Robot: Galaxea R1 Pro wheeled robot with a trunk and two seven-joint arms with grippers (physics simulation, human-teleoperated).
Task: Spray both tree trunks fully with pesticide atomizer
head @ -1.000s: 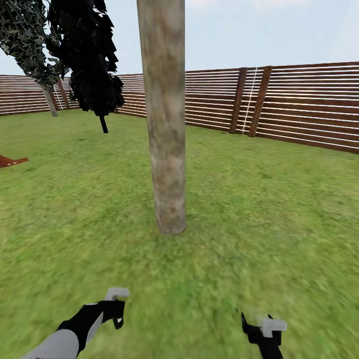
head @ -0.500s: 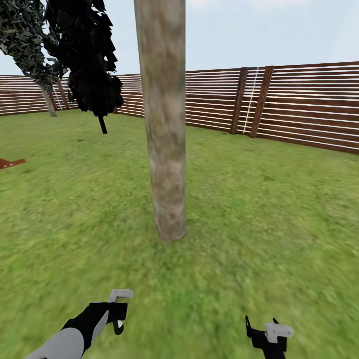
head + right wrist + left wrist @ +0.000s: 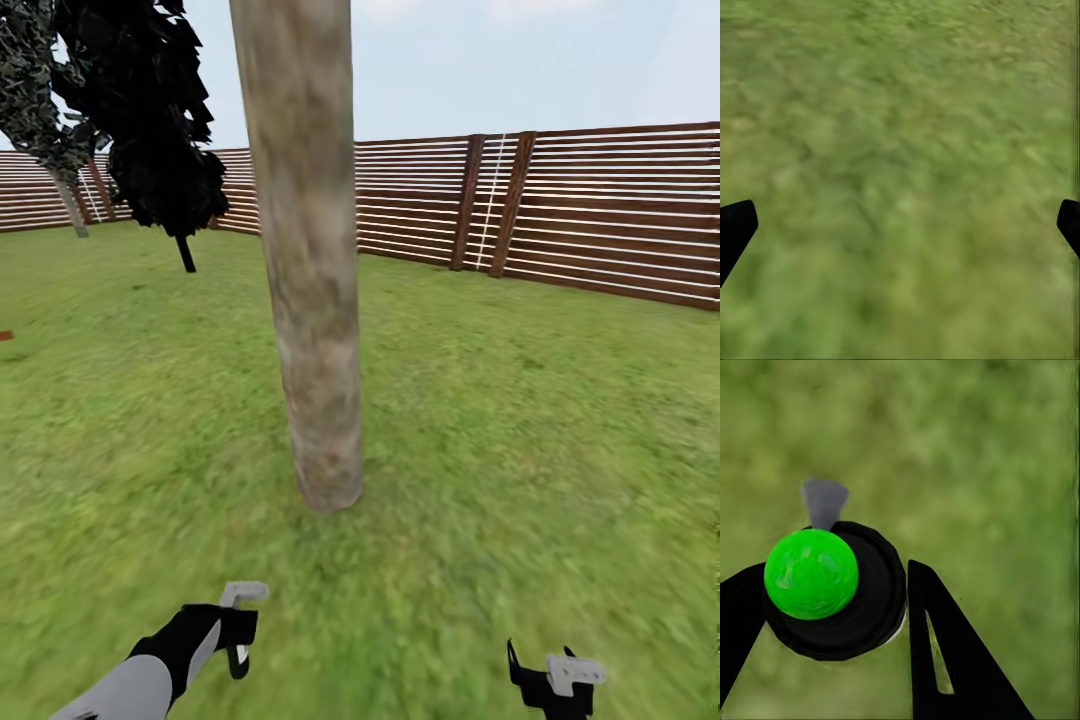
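While the tree trunk (image 3: 305, 260) stands on the lawn (image 3: 520, 400) just ahead of both arms, the left tool (image 3: 832, 600) is clamped on the pesticide atomizer (image 3: 832, 589), its pale trigger head (image 3: 243, 593) pointing toward the trunk. The right tool (image 3: 900, 225) hangs with fingers spread, nothing between them. The slat fence (image 3: 600, 215) runs behind the trunk.

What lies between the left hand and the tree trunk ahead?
Bare grass alone, in the head view; the left hand, holding the atomizer, is apart from the tree trunk.
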